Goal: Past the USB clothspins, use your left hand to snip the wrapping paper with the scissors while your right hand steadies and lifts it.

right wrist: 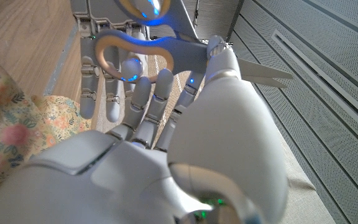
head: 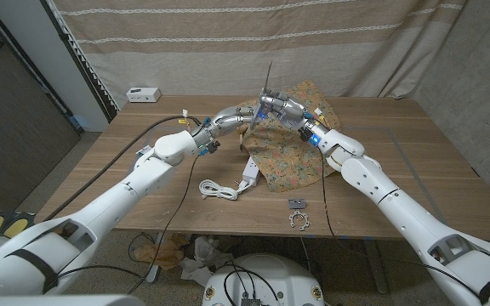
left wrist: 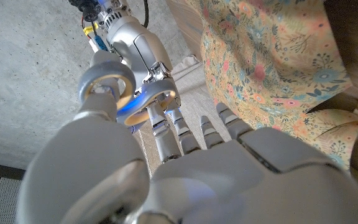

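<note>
We count one scissors (head: 267, 89), upright above one floral wrapping paper (head: 286, 157) at table's (head: 398, 161) far middle; right hand (head: 281, 108) grips scissors, left hand (head: 247, 116) alongside, grasp unclear to us.

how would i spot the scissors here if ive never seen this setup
Find the floral wrapping paper at the far middle of the wooden table. Just above it the two hands meet, and the scissors stick up between them: thin pale blades pointing upward, unlike anything lying flat nearby.
</note>
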Available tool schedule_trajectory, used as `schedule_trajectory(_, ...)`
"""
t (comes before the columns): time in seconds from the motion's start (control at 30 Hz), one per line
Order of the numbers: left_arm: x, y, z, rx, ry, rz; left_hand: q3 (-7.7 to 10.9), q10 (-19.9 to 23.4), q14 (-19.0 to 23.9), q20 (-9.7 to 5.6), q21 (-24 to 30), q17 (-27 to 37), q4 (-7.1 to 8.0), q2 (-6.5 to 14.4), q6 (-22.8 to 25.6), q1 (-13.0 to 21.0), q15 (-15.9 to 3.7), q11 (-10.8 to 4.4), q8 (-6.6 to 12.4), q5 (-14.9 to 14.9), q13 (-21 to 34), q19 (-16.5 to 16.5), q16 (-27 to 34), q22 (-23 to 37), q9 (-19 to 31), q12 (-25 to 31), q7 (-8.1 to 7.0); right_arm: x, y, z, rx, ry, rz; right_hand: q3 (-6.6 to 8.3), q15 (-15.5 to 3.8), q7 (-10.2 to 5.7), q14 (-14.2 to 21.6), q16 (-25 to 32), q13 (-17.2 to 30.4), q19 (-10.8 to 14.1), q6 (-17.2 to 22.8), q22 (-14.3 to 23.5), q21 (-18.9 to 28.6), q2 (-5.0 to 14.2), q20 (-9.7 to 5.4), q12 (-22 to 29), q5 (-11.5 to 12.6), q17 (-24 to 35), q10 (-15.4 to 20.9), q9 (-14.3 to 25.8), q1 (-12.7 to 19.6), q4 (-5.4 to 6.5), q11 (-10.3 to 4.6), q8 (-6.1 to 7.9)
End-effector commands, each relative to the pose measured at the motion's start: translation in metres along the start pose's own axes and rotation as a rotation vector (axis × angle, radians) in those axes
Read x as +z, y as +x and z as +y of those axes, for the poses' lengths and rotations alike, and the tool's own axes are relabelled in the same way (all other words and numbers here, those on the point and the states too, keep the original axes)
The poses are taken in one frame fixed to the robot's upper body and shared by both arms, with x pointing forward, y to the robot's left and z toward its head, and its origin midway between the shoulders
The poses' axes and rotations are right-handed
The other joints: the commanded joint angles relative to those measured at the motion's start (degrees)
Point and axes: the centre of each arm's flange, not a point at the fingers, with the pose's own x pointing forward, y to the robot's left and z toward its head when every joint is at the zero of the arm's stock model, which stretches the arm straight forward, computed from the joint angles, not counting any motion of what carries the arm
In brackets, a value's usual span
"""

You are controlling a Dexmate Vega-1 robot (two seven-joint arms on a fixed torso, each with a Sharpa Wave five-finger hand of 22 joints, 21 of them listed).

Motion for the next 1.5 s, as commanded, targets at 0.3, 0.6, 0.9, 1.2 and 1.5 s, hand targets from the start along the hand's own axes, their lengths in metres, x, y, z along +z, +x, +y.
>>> schedule_trajectory(0.3, 0.001, 0.002, -0.013, 0.135, -0.026, 0.013, 4.04, 2.1, 2.9, -1.73, 1.2, 0.4, -0.47, 2.3, 12.6, 4.9, -5.87, -0.47, 5.37, -2.9, 0.4, 2.0, 1.0, 0.3, 1.1, 1.1, 1.68, -0.001, -0.004, -0.002, -0.034, -0.009, -0.008, 0.86, -9.83, -0.15, 0.2, -0.4, 2.0, 0.3, 0.5, -0.2, 0.3, 1.56, -9.38, 0.2, 0.3, 0.3, 9.6, 0.1, 1.5, 0.46, -0.30, 0.24)
schedule_trajectory(0.6, 0.000, 0.003, -0.015, 0.182, -0.046, 0.014, 6.83, 4.5, 5.0, -2.41, 1.6, 0.5, -0.47, 3.9, 19.6, 8.0, -6.57, -0.44, 8.64, -4.3, 0.6, 3.4, 1.5, 0.4, 1.7, 2.0, 3.00, 0.000, -0.006, -0.003, -0.042, -0.019, -0.015, 0.87, -9.84, -0.21, 0.1, -0.7, 1.9, 0.3, 0.5, -0.4, 0.3, 1.54, -9.37, 0.1, 0.4, 0.1, 9.8, -0.1, 1.5, 0.48, -0.35, 0.02)
schedule_trajectory(0.9, 0.002, 0.005, -0.017, 0.220, -0.044, 0.017, 8.72, 6.0, 6.6, -3.06, 2.1, 0.8, -0.27, 5.0, 20.5, 9.4, -7.46, -0.53, 10.74, -4.7, 0.9, 4.7, 1.9, 0.6, 3.7, 2.3, 2.84, 0.000, -0.006, -0.002, -0.042, -0.019, -0.016, 0.86, -9.85, -0.14, 0.3, -0.7, 2.0, 0.2, 0.7, -0.6, 0.3, 1.51, -9.37, 0.0, 0.4, 0.2, 9.7, -0.2, 1.4, 0.50, -0.33, -0.05)
schedule_trajectory(1.2, 0.004, 0.005, -0.019, 0.229, -0.040, 0.048, 10.00, 6.0, 6.4, -4.14, 2.3, 1.7, 2.29, 8.2, 13.4, 5.4, -7.80, -0.55, 15.11, -3.1, 1.8, 4.9, 1.7, 0.9, 12.5, 1.8, 3.54, 0.000, -0.006, -0.004, -0.049, -0.014, -0.013, 0.88, -9.85, -0.26, 0.3, -0.9, 1.9, 0.3, 0.7, -0.8, 0.3, 1.51, -9.37, -0.1, 0.4, 0.1, 9.8, -0.2, 1.4, 0.50, -0.36, -0.15)
schedule_trajectory(1.5, 0.006, 0.007, -0.020, 0.189, -0.029, 0.063, 11.19, 1.3, 3.1, -4.58, 2.1, 2.5, 5.44, 14.7, -6.7, -2.1, -6.11, -0.45, 23.36, -2.6, 4.0, 3.3, 0.6, 0.9, 31.6, -0.8, 2.50, -0.001, -0.007, -0.005, -0.051, -0.013, -0.007, 0.91, -9.83, -0.23, 0.2, -1.0, 2.0, 0.1, 0.8, -1.0, 0.3, 1.59, -9.39, -0.2, 0.3, -0.1, 9.8, -0.2, 1.4, 0.54, -0.39, -0.16)
